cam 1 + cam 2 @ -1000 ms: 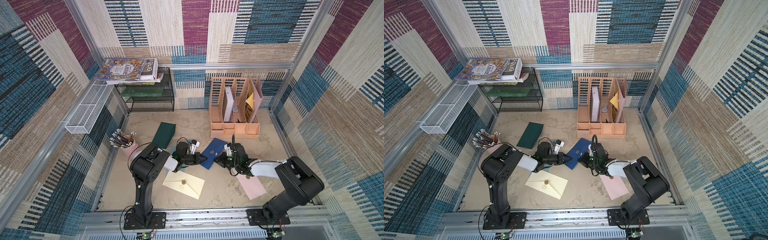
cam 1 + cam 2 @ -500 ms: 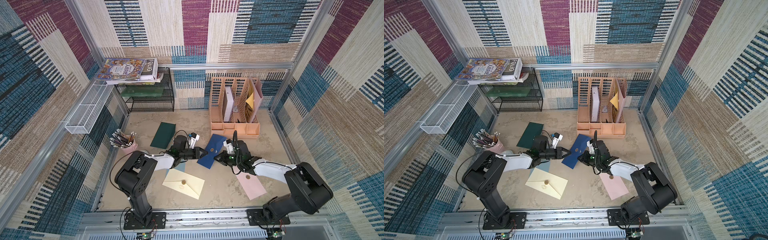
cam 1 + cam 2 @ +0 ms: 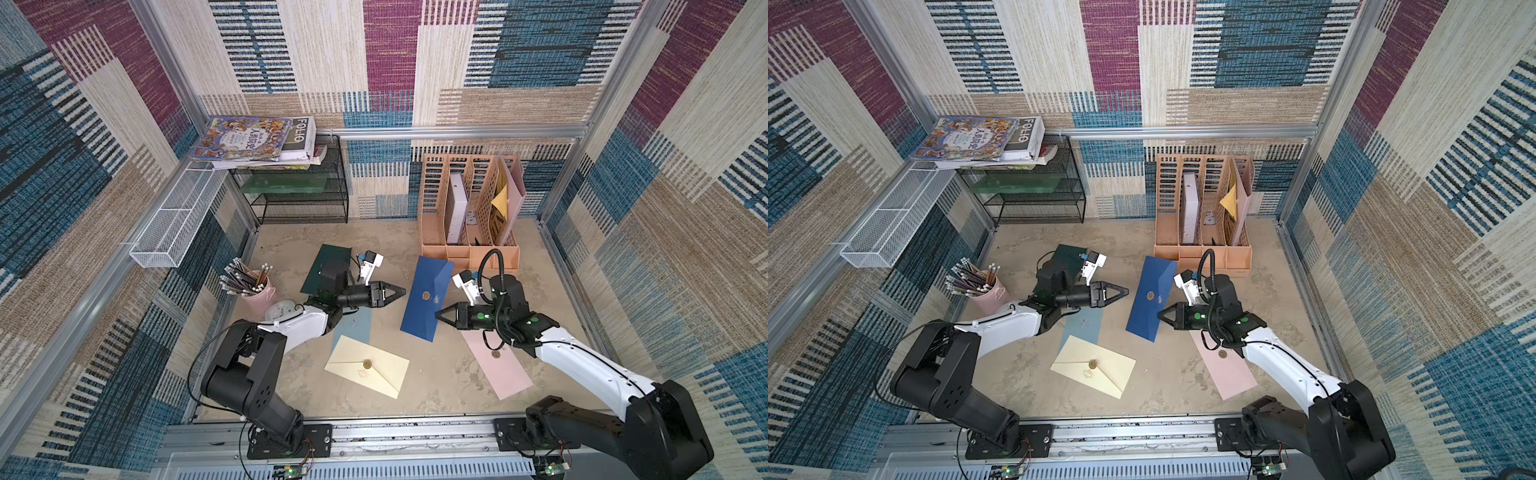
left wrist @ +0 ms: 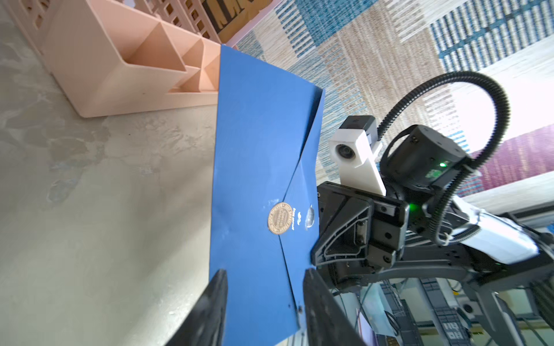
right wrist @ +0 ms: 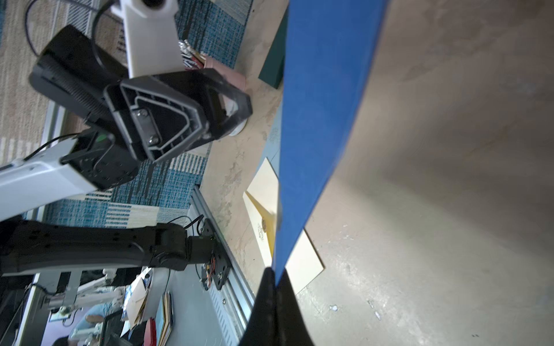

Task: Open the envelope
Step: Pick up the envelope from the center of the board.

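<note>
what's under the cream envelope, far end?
A light blue sheet runs under the far edge of the cream envelope and out toward the left arm. How far it extends beneath is covered. On top of the envelope sits a round gold seal.

- Both top views look from high above and slightly from the robot's side, down on the whole bench (image 3: 436, 386), with both arms, the back wall and the side walls in frame; they are far from the work.
- The two top views share almost all of the scene, only shifted a little sideways.
- The left wrist view sits close behind the left end effector (image 4: 263, 311) and looks forward along it, at the blue envelope (image 4: 254, 167) and the right end effector (image 4: 314, 254) just beyond.
- The right wrist view looks forward past the right end effector (image 5: 275, 287), very near the blue envelope, with the left end effector (image 5: 227, 107) beyond it.
</note>
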Motion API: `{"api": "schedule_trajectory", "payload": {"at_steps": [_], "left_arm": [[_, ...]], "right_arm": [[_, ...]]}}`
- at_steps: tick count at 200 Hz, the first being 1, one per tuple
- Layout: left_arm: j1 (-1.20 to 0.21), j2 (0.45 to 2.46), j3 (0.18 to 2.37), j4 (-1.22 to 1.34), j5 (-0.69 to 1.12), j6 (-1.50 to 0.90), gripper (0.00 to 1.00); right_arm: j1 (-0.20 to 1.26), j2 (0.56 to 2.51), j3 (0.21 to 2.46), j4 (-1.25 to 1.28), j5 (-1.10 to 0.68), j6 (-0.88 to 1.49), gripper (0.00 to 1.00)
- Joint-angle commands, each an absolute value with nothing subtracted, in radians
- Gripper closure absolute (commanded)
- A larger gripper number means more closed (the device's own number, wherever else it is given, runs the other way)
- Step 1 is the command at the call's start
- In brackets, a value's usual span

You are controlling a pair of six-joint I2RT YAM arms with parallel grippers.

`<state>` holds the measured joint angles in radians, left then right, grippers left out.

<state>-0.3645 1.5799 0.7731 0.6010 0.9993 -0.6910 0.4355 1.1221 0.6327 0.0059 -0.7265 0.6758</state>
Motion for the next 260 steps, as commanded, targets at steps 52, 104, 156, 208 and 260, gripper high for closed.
{"api": "schedule_trajectory", "payload": {"at_steps": [52,104,156,208,260], "left_arm": [[-0.361,1.531,0.801,0.642,1.097,-0.695,0.59],[-0.359,1.523,0.806,0.602,1.093,-0.692,0.59],[-0.362,1.517,0.807,0.689,1.115,-0.741,0.60],[-0.365,1.479,0.804,0.566,1.089,-0.676,1.00],[-0.382,1.438,0.789,0.468,0.982,-0.623,1.00]], "right_arm": [[0.426,1.042,0.667,0.019,-0.903,0.607,1.00],[0.429,1.036,0.675,0.020,-0.913,0.606,1.00],[0.476,1.101,0.684,0.081,-0.905,0.621,1.00],[0.482,1.151,0.719,0.056,-0.863,0.596,1.00],[0.490,1.194,0.793,-0.052,-0.714,0.566,0.77]]}}
